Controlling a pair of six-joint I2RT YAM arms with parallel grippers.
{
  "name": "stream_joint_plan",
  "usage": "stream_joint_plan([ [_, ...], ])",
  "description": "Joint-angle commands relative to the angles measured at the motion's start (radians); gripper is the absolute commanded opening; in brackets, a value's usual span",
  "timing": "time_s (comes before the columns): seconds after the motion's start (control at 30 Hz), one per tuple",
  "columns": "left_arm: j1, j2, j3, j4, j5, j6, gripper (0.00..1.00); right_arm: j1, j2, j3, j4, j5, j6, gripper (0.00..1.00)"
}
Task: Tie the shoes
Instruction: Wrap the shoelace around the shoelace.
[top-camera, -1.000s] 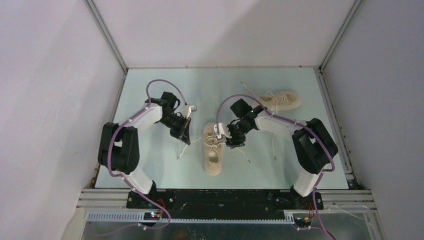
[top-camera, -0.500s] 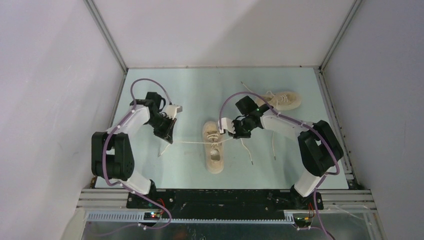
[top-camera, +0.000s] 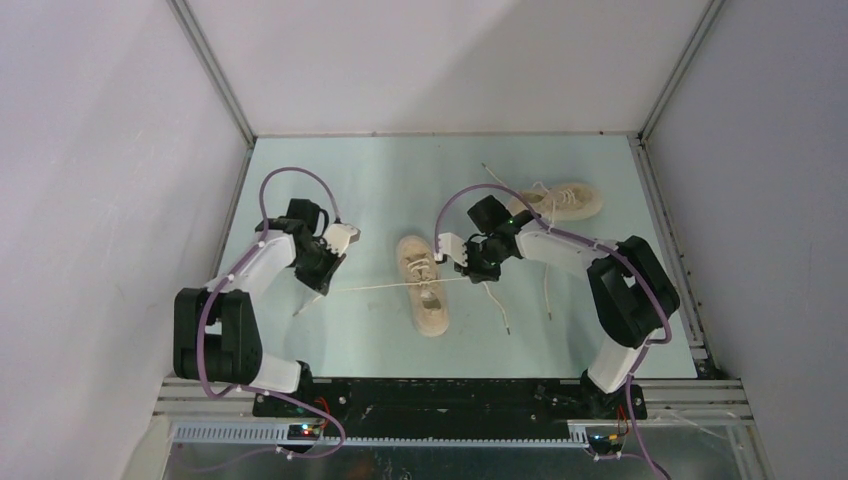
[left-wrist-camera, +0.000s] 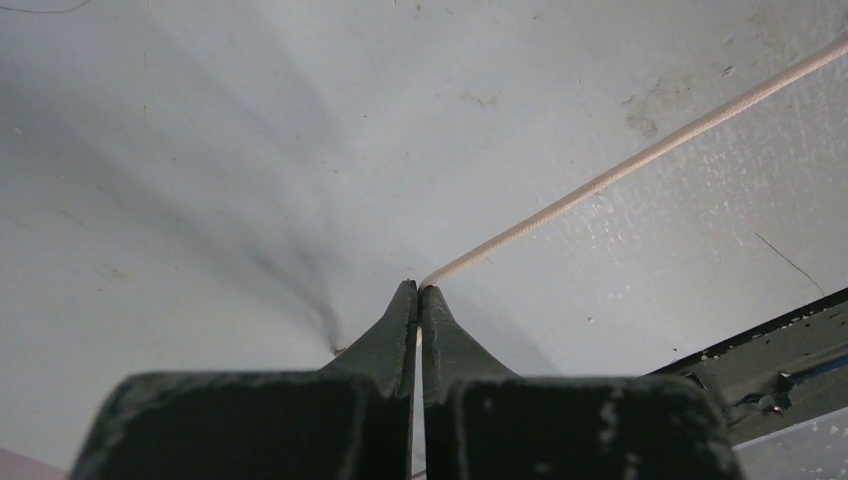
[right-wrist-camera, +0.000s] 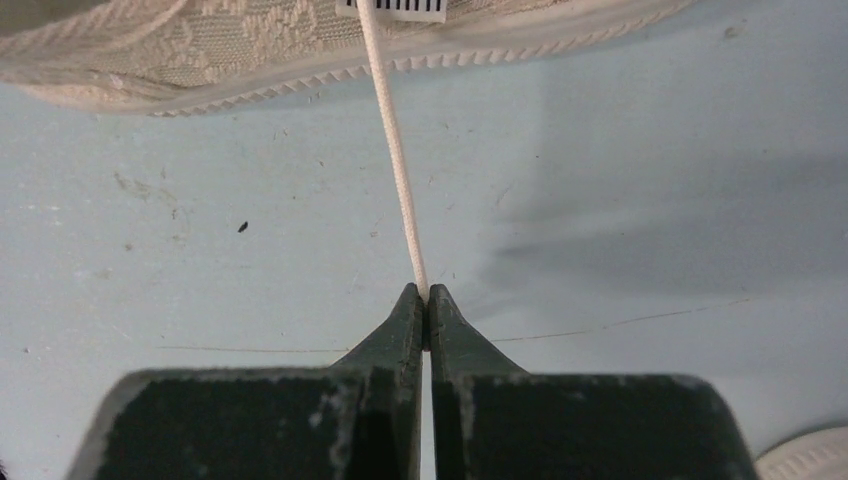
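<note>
One cream shoe (top-camera: 425, 292) lies mid-table, toe towards the back. Its off-white lace (top-camera: 375, 287) is stretched taut left and right across it. My left gripper (top-camera: 324, 287) is shut on the lace's left part; in the left wrist view the lace (left-wrist-camera: 640, 160) leaves the closed tips (left-wrist-camera: 418, 291) to the upper right. My right gripper (top-camera: 470, 277) is shut on the lace's right part, just beside the shoe; in the right wrist view the lace (right-wrist-camera: 396, 150) runs from the tips (right-wrist-camera: 427, 294) up to the shoe's side (right-wrist-camera: 250, 40). The other shoe (top-camera: 565, 200) lies at the back right.
Loose lace ends trail on the mat: one (top-camera: 497, 307) right of the near shoe, another (top-camera: 547, 290) from the far shoe, and a short tail (top-camera: 301, 306) below my left gripper. White walls enclose the mat; a metal rail (top-camera: 450, 383) runs along its near edge.
My right gripper has shut on the lace. My left arm has drawn away to the left, pulling the lace taut, and the near shoe has shifted slightly left.
</note>
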Motion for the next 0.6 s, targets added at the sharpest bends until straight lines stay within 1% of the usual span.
stream_joint_plan([
  [0.0,0.043,-0.01,-0.003,-0.001,-0.181,0.043,0.0,-0.048,0.024,0.006,-0.078,0.107,0.077,0.0],
  [0.1,0.043,-0.005,0.013,-0.008,-0.176,0.034,0.0,-0.066,0.028,0.011,-0.088,0.099,0.092,0.0],
  [0.17,0.044,-0.004,0.038,-0.029,-0.109,0.023,0.0,-0.077,0.013,0.01,-0.092,0.074,0.096,0.0],
  [0.2,0.043,-0.006,0.048,-0.06,-0.02,0.032,0.0,-0.08,0.001,0.011,-0.097,0.057,0.089,0.02],
  [0.23,0.041,-0.007,0.074,-0.08,0.034,0.039,0.0,-0.079,-0.031,0.011,-0.101,0.004,0.082,0.06],
  [0.27,0.039,-0.01,0.087,-0.116,0.148,0.051,0.0,-0.077,-0.054,0.011,-0.096,-0.021,0.075,0.16],
  [0.3,0.035,-0.01,0.106,-0.133,0.205,0.058,0.0,-0.065,-0.098,0.011,-0.088,-0.062,0.078,0.2],
  [0.33,0.034,-0.012,0.121,-0.169,0.331,0.081,0.0,-0.059,-0.123,0.013,-0.066,-0.079,0.083,0.31],
  [0.37,0.03,-0.008,0.129,-0.2,0.387,0.093,0.0,-0.041,-0.165,0.024,-0.057,-0.114,0.084,0.35],
  [0.4,0.027,-0.005,0.135,-0.206,0.474,0.096,0.0,-0.031,-0.181,0.032,-0.037,-0.128,0.093,0.42],
  [0.43,0.022,0.003,0.137,-0.203,0.519,0.088,0.0,-0.007,-0.204,0.053,-0.028,-0.15,0.099,0.45],
  [0.47,0.021,0.008,0.137,-0.198,0.535,0.067,0.0,0.006,-0.21,0.068,-0.019,-0.17,0.109,0.49],
  [0.57,0.02,0.021,0.139,-0.166,0.586,0.025,0.0,0.08,-0.176,0.154,-0.025,-0.184,0.121,0.52],
])
